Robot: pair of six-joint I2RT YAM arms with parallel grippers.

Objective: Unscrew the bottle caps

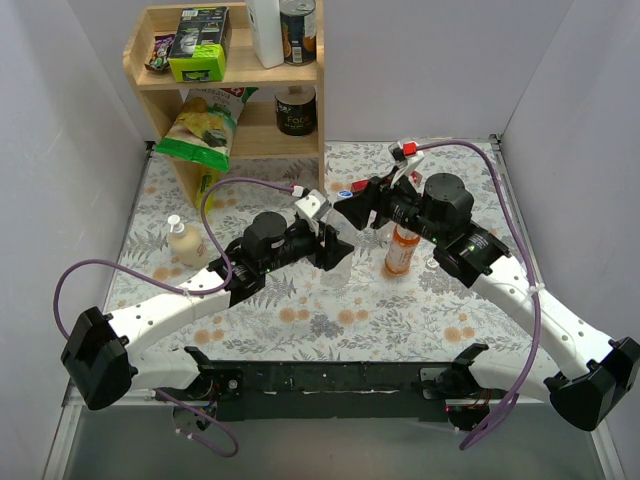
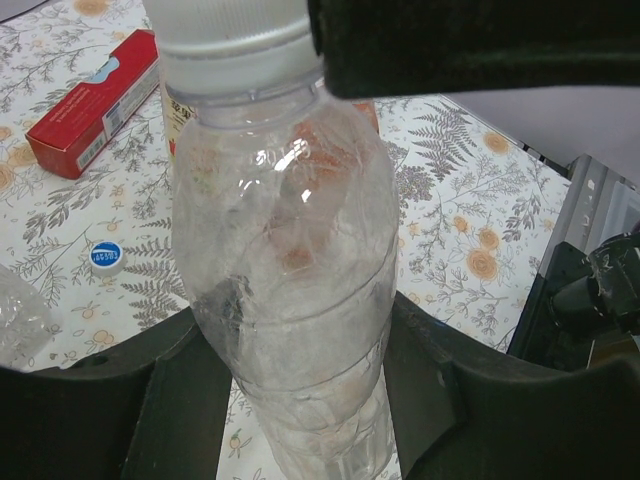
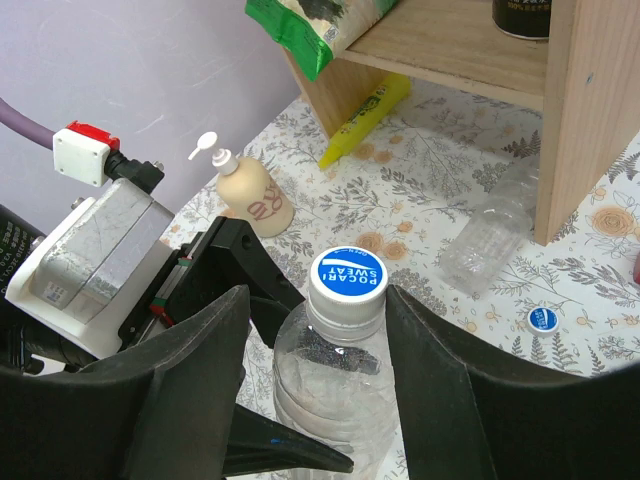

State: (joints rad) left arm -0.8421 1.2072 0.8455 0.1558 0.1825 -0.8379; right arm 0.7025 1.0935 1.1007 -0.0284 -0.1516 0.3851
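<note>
While the left gripper [image 1: 336, 248] clamps the lower body of a clear bottle [image 2: 285, 260] held up over the middle of the table [image 1: 380, 312], the right gripper [image 3: 318, 296] reaches over its top; those jaws stand part open either side of the blue-topped cap [image 3: 348, 285], a gap showing on one side; an orange bottle [image 1: 401, 252] stands just beside.

Top cam looks down from high behind, over the whole table [image 1: 300, 318]. Left wrist cam sits v. close on the clear bottle [image 2: 290, 280], facing right. Right wrist cam faces left over its cap [image 3: 348, 280]. All 3 share that bottle.
</note>
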